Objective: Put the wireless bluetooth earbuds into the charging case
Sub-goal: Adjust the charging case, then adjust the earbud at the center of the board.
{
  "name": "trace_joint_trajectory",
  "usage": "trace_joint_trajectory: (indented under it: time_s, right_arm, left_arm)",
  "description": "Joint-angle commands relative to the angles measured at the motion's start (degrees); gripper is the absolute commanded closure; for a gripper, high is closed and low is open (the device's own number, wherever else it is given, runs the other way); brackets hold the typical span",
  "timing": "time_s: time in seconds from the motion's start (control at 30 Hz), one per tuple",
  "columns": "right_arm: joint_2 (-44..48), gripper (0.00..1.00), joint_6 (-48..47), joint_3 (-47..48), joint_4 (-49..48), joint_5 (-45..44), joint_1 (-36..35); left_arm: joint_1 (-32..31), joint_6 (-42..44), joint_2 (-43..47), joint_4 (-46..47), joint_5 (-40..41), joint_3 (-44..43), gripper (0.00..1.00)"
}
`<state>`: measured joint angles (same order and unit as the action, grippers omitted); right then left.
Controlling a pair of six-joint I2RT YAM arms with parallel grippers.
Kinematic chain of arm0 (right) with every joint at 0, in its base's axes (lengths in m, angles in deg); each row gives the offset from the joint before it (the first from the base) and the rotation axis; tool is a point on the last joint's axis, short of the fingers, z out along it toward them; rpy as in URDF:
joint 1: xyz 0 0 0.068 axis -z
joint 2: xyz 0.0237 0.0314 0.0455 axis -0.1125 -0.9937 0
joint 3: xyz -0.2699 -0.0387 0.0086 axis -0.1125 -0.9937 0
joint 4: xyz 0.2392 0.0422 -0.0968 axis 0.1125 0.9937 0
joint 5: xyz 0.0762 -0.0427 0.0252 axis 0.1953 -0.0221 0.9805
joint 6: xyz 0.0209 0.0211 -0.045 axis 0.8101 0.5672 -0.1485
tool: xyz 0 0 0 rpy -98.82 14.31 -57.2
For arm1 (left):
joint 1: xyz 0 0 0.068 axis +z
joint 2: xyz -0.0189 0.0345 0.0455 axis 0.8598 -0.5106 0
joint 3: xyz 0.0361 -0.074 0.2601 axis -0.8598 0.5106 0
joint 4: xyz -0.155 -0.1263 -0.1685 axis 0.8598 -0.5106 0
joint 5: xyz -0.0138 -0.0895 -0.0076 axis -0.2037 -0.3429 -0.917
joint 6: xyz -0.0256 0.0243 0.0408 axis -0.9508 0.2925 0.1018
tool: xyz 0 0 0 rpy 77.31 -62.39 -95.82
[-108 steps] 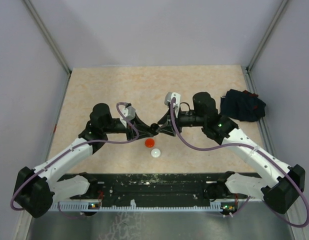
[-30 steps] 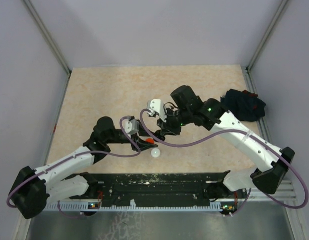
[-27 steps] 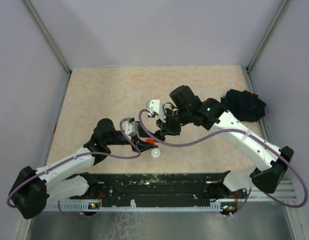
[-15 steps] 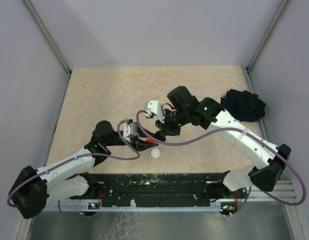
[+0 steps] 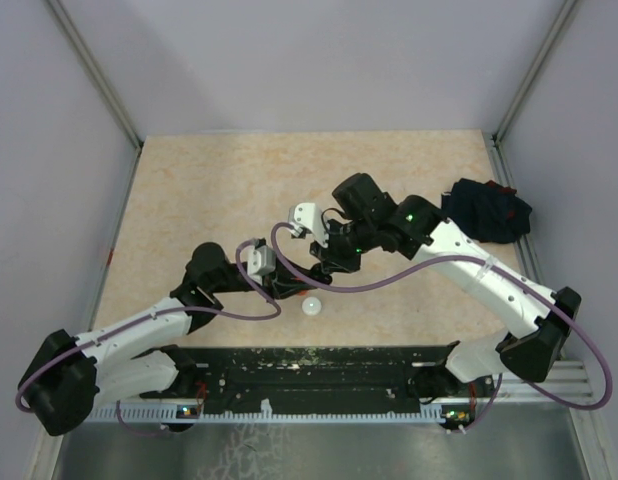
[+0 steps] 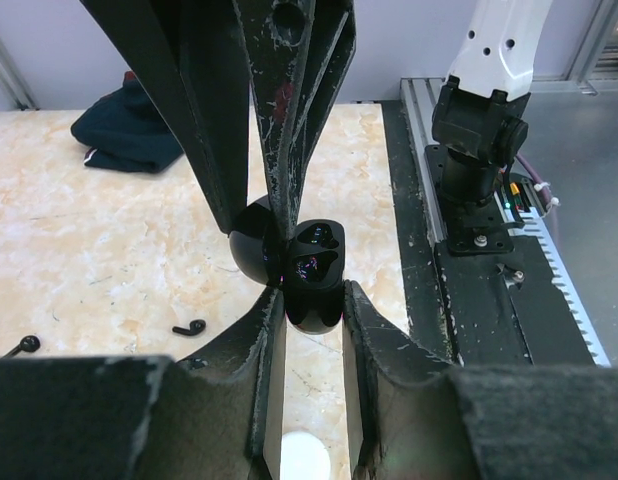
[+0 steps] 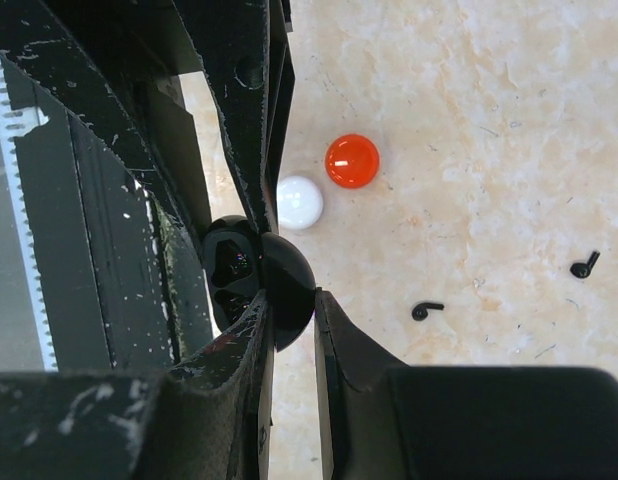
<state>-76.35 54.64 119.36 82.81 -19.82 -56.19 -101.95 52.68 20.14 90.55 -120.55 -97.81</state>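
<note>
L wrist view: L gripper [image 6: 312, 295] is closing on the charging case [image 6: 314, 270]. Its jaws were standing wider a sec ago; now the pads [image 6: 364, 335] are pressing both flanks of the case's base half. Case is hanging open, cavities facing the cam and looking empty. R gripper [image 6: 261, 232] is reaching in from above, pinching the domed lid half. Two black earbuds [image 6: 189, 327] are lying on the table [image 6: 109, 260] left of the case, well apart from it, nothing touching them. White disc [image 6: 304, 458] is showing below the case, btwn the L fingers.

R wrist view: R gripper is clamping the lid dome, fingers hard against it. L fingers are coming down from the top of view onto the base half. Red disc [image 7: 352, 161] and white disc are sitting beyond the case, just beside each other. Same two black buds are lying right of the case.

Top view: both tips are meeting over the case, which is too hidden to make out. Red disc, showing by the L tip a sec ago, is now getting covered. Dark cloth bundle [image 5: 484, 210] is sitting far right of the case.

Meaning: case is getting a two-hand hold, opened, w/ no bud in yet. My read: one hand will have to let go to fetch a bud, so the other's grip needs to be firm first.
</note>
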Motion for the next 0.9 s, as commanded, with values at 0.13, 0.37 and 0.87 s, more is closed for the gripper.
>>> trace_joint_trajectory:
  time_s: [0.13,0.37,0.87]
  right_arm:
    - [1.22,0.83,2.16,3.34,-3.4,-0.72,-0.5]
    - [4.01,0.59,7.32,0.99,-9.38,-4.19,-0.5]
    - [5.27,0.49,29.84,-12.42,-17.38,-15.75,11.07]
  left_arm:
    - [-0.41,-0.33,1.5,2.37,3.4,2.25,0.95]
    - [-0.41,-1.05,1.83,6.77,11.76,7.75,0.95]
    - [-0.32,0.2,2.64,13.47,22.98,16.35,1.0]
